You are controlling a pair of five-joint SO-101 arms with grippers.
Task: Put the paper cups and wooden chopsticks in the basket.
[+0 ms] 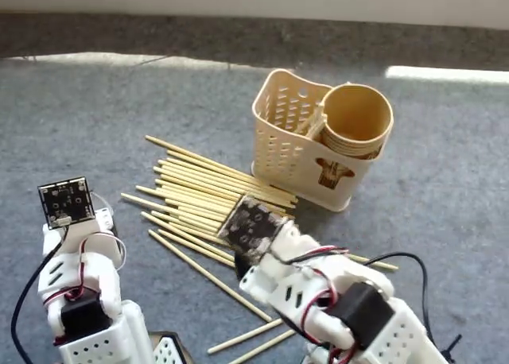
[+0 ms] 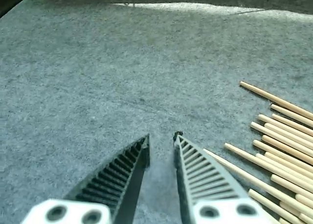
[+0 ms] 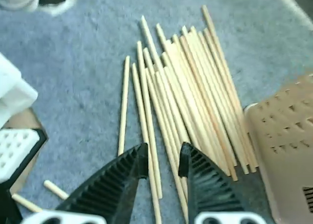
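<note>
A cream plastic basket [image 1: 296, 145] stands on the grey carpet, with a stack of paper cups [image 1: 357, 119] tilted inside its right end. Several wooden chopsticks [image 1: 199, 197] lie in a loose fan to its left and front. My right gripper [image 3: 162, 153] moves part open well above the chopsticks [image 3: 188, 97], and one stick runs under the gap between its fingers. The basket [image 3: 283, 131] is beside it. My left gripper [image 2: 161, 138] is open a little over bare carpet with nothing in it, and the chopsticks [image 2: 279, 136] lie off to its side.
Two or three stray chopsticks [image 1: 246, 336] lie near the front edge between the arms. The left arm's white base [image 3: 14, 150] is close to the right gripper. Behind the basket runs a dark strip of floor [image 1: 238, 38].
</note>
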